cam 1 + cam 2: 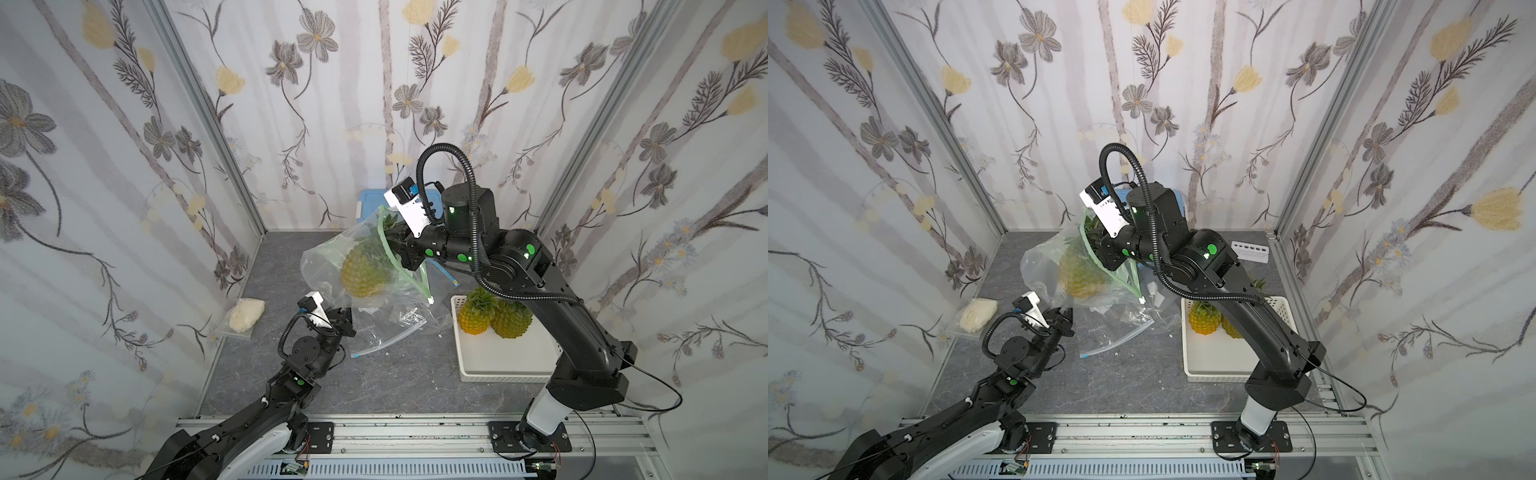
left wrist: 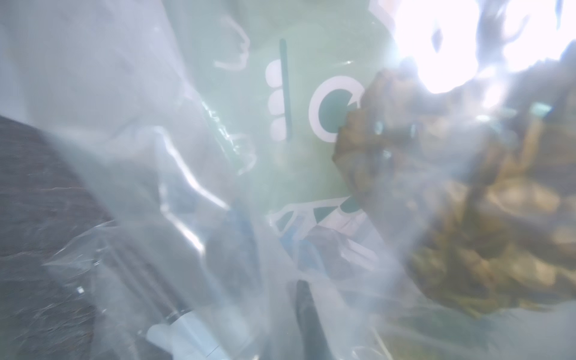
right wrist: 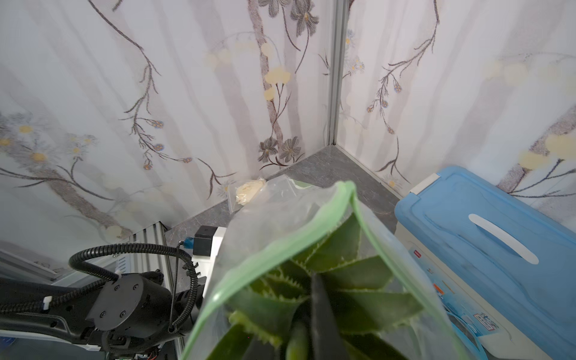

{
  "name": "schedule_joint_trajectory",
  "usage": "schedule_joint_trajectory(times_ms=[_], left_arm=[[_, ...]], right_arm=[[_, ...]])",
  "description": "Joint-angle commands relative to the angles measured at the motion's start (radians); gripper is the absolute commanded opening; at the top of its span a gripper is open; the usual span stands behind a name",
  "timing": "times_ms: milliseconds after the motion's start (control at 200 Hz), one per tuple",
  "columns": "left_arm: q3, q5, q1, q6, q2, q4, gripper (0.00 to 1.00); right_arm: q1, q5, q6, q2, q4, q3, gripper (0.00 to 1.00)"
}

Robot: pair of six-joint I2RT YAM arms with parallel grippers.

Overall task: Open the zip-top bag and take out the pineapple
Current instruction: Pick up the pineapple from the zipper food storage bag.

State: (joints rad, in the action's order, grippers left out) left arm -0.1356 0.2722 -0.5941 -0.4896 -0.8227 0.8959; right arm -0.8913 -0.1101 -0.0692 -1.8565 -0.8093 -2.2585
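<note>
R jaws, pressed together on crown leaves (image 3: 358, 274) inside the open green-rimmed bag (image 1: 322, 266), hold the pineapple (image 1: 363, 272) clear of the tabletop (image 1: 395, 382), long axis running crown-up toward them & base down toward L jaws, which look pinched on bag's bottom film.

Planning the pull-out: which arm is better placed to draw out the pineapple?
Right. The right tool is shut on the crown inside the open mouth of the bag and can likely draw the pineapple out; the left tool pinches the bag low down, anchoring it.
</note>
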Motion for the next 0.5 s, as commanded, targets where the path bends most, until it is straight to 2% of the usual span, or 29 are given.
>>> schedule_joint_trajectory(times_ms=[0,240,350,500], left_arm=[[0.031,0.137,0.011,-0.064,0.042,-0.022,0.00],[0.101,0.273,0.097,-0.232,0.293,-0.276,0.00],[0.130,0.287,0.139,-0.279,0.404,-0.401,0.00],[0.139,0.301,0.143,-0.306,0.482,-0.515,0.00]], right_arm=[[0.006,0.069,-0.005,0.018,0.105,0.035,0.00],[0.023,0.091,-0.039,0.119,0.181,0.205,0.00],[0.036,0.084,-0.054,0.169,0.226,0.261,0.00],[0.053,0.078,-0.072,0.198,0.256,0.291,0.00]])
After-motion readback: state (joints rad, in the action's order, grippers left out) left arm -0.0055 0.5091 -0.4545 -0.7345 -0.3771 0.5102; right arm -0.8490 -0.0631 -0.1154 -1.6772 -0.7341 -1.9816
